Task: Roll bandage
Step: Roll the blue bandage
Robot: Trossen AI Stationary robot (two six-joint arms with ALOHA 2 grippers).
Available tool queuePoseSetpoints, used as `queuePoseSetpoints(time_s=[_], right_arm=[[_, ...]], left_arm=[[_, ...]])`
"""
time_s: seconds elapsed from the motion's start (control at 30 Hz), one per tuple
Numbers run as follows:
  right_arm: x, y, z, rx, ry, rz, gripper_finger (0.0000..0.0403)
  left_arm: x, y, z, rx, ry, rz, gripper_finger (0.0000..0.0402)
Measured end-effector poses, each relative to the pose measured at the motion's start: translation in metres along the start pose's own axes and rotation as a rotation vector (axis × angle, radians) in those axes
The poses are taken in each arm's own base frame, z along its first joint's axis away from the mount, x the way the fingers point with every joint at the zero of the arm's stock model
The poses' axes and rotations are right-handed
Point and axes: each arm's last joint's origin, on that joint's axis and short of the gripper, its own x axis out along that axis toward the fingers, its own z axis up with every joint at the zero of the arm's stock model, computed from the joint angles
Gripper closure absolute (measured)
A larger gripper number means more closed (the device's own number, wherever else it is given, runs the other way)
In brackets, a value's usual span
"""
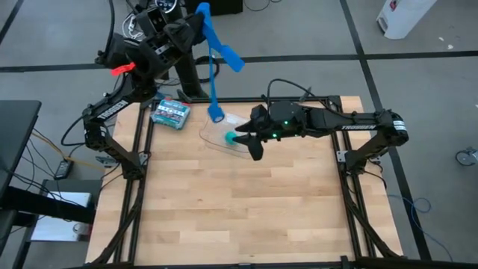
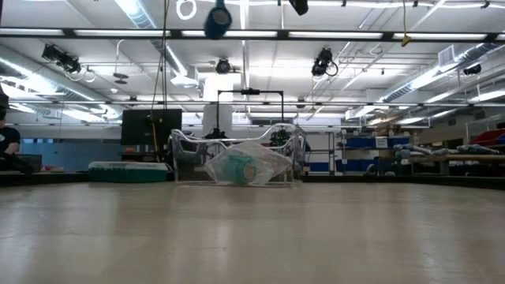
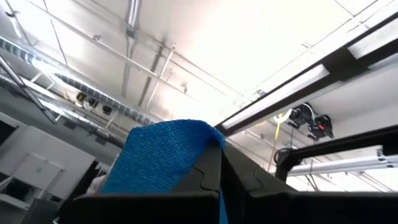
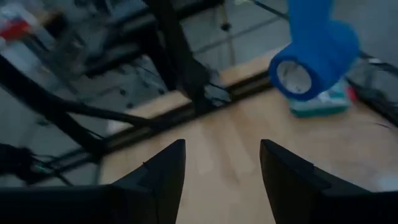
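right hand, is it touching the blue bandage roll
Apart. The right wrist view shows the right hand open, with bare table between its fingers and the bandage roll hanging beyond them. The left hand holds the strip's upper end.

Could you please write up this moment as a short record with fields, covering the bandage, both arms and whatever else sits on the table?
bandage: bright blue soft fabric strip, hanging from the raised left arm, its lower end wound into a small blue roll near the table's far edge
left pincer: shut on the strip's upper end, lifted high
right pincer: open, empty, high over the table near the roll
clear plastic bag: on the table, holding a small teal-green roll
green-and-white printed box: flat on the table, left of the roll
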Motion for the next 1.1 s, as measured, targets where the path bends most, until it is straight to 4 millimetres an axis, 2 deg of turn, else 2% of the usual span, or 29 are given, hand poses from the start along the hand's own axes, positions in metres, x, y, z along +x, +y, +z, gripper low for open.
queuePoseSetpoints(time_s=[0.43, 0.9, 1.1], right_arm=[[-0.002, -0.009, 0.008, -0.148, -0.088, -0.224, 0.0207], [-0.003, -0.007, 0.014, -0.174, -0.128, -0.195, 0.0207], [-0.003, -0.007, 0.014, -0.183, -0.125, -0.188, 0.0207]], left_arm=[[0.000, -0.001, 0.004, 0.059, -0.082, 0.026, 0.0396], [-0.001, -0.004, 0.009, 0.062, -0.185, 0.047, 0.0396], [0.001, -0.006, 0.006, 0.041, -0.178, 0.072, 0.0396]])
